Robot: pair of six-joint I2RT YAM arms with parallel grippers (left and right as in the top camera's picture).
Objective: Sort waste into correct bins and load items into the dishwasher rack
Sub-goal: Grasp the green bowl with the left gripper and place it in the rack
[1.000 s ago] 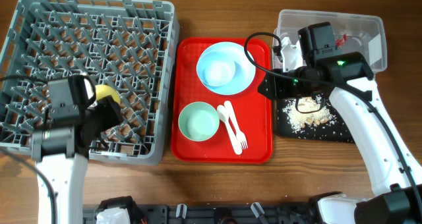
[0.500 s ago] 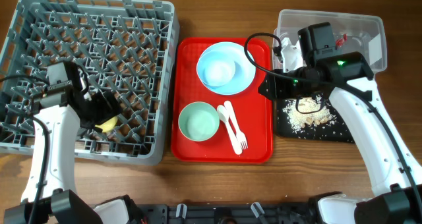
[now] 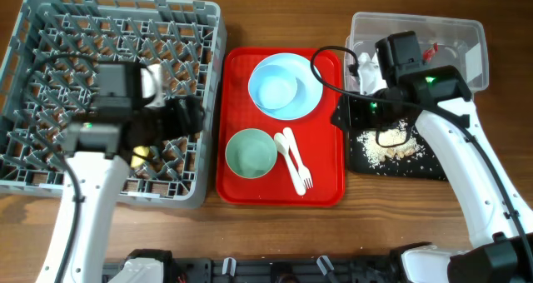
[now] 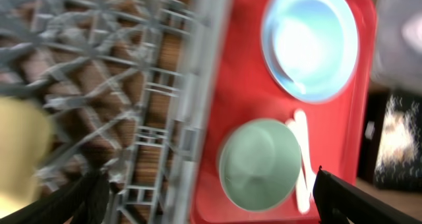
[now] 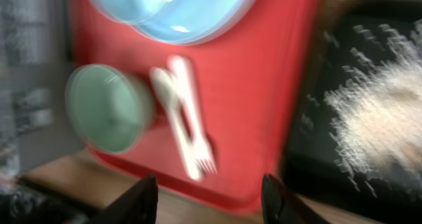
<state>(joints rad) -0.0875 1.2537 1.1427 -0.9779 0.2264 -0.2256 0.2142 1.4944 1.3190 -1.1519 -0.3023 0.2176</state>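
Note:
The grey dishwasher rack (image 3: 50, 33) holds the small yellow cup (image 3: 140, 155), also a blur at the left of the left wrist view (image 4: 20, 145). My left gripper (image 3: 193, 115) is open and empty over the rack's right edge (image 4: 211, 204). The pale blue bowl (image 3: 279, 87) sits on the pale blue plate (image 3: 310, 96). The pale green bowl (image 3: 251, 153), white spoon (image 3: 287, 146) and fork (image 3: 301, 173) lie beside them. My right gripper (image 3: 343, 112) is open and empty (image 5: 211, 201) between the red tray and the black tray (image 3: 433, 168) of crumbs (image 3: 387, 143). The clear tub (image 3: 466, 33) holds the red wrapper (image 3: 430, 48).
The red tray (image 3: 325, 191) sits between the rack and the bins. In the right wrist view I see the green bowl (image 5: 109, 109), the fork (image 5: 191, 141) and the crumbs (image 5: 376, 112), all blurred. Bare wood runs along the table's front.
My left gripper has let go of the yellow cup, which stays in the rack, and has swung right to the rack's edge. The right arm has shifted only slightly.

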